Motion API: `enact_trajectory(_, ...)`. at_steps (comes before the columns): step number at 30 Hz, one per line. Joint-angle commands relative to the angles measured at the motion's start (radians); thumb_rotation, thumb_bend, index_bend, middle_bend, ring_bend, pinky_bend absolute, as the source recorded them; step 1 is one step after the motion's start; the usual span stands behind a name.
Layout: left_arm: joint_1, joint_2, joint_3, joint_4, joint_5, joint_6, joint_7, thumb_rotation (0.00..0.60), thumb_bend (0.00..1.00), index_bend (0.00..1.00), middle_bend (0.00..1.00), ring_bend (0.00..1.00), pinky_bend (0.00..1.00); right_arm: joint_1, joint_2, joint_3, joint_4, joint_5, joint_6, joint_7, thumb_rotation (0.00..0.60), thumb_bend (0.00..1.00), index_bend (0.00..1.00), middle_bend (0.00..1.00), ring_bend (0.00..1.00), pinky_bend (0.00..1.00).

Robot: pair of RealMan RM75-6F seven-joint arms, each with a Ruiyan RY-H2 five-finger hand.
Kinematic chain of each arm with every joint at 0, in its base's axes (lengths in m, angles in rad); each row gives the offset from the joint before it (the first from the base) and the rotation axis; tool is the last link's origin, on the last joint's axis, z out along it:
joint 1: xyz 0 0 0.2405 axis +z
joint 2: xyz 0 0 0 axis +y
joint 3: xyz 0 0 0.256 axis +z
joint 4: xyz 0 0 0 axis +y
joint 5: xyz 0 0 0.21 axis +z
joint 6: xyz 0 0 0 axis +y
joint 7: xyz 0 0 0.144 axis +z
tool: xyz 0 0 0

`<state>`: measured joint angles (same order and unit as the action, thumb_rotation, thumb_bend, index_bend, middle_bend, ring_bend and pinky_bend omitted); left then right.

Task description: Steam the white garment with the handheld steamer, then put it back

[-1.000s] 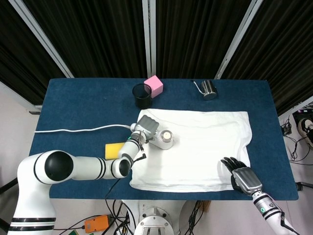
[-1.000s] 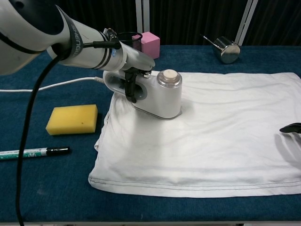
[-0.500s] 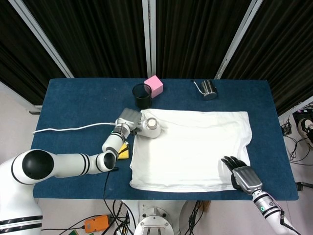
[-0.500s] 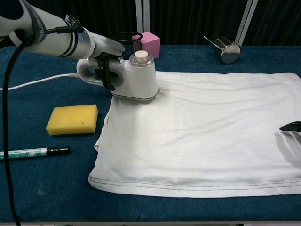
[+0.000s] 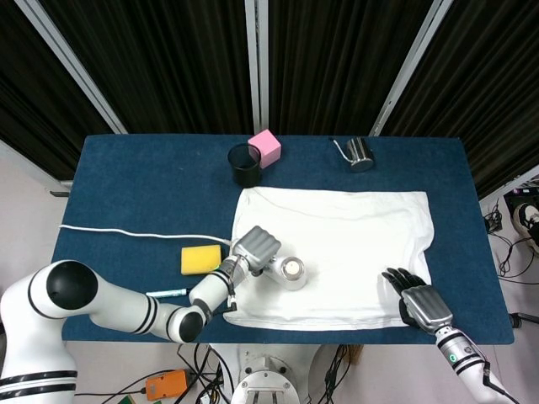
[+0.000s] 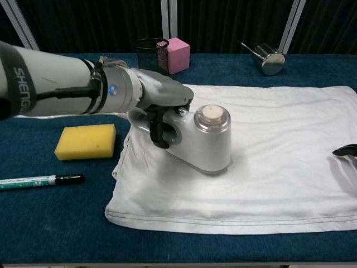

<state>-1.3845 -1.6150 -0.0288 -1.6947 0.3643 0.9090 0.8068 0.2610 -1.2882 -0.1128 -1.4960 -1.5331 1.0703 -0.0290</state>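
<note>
The white garment [image 5: 354,236] [image 6: 279,139] lies flat on the blue table. My left hand [image 5: 251,248] [image 6: 159,103] grips the handle of the white handheld steamer [image 5: 286,270] [image 6: 205,139], which stands on the garment's near-left part. Its white cord [image 5: 126,232] trails left across the table. My right hand [image 5: 417,299] rests at the garment's near right corner with fingers spread, holding nothing; in the chest view only a dark fingertip [image 6: 346,151] shows at the right edge.
A yellow sponge [image 5: 200,258] [image 6: 85,140] and a pen [image 5: 166,293] [image 6: 42,180] lie left of the garment. A black cup [image 5: 245,164] [image 6: 152,51], a pink block [image 5: 265,148] [image 6: 178,54] and a metal cup [image 5: 360,154] [image 6: 270,60] stand along the far edge.
My left hand has drawn the steamer from the garment's far-left corner toward the near edge and a little right. The cord shifted with it. My right hand has stayed still.
</note>
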Motion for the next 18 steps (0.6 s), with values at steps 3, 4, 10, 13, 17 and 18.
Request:
enact_trajectory(3,-0.024,-0.063,-0.016,0.043,-0.047,0.020,0.032,0.600,0.40,0.85,0.89,0.78,0.59,0.001,-0.003,0.000,0.003,0.003,0.000,-0.001,0.600,1.00,0.08,0.11,0.08,0.21)
enact_trajectory(4,-0.027,-0.068,-0.017,0.051,-0.057,0.019,0.035,0.600,0.40,0.85,0.89,0.78,0.59,0.001,-0.003,0.001,0.003,0.003,0.000,-0.002,0.600,1.00,0.08,0.11,0.08,0.21)
enact_trajectory(10,-0.027,-0.059,-0.008,0.092,-0.116,0.011,0.055,0.600,0.40,0.85,0.89,0.78,0.59,0.002,-0.002,0.001,0.005,0.008,-0.002,-0.002,0.600,1.00,0.07,0.11,0.08,0.21)
enact_trajectory(13,-0.016,-0.046,0.005,0.115,-0.124,0.017,0.059,0.600,0.40,0.85,0.89,0.78,0.59,0.003,-0.003,0.002,0.005,0.011,-0.003,-0.001,0.600,1.00,0.08,0.11,0.08,0.21)
enact_trajectory(17,0.007,-0.033,0.027,0.159,-0.150,0.026,0.068,0.600,0.40,0.85,0.89,0.78,0.59,0.007,-0.005,0.005,0.006,0.014,-0.005,-0.001,0.600,1.00,0.07,0.11,0.08,0.21)
enact_trajectory(18,0.013,-0.028,0.028,0.168,-0.157,0.023,0.065,0.600,0.40,0.85,0.89,0.78,0.59,0.007,-0.005,0.006,0.005,0.015,-0.005,-0.002,0.600,1.00,0.07,0.11,0.08,0.21)
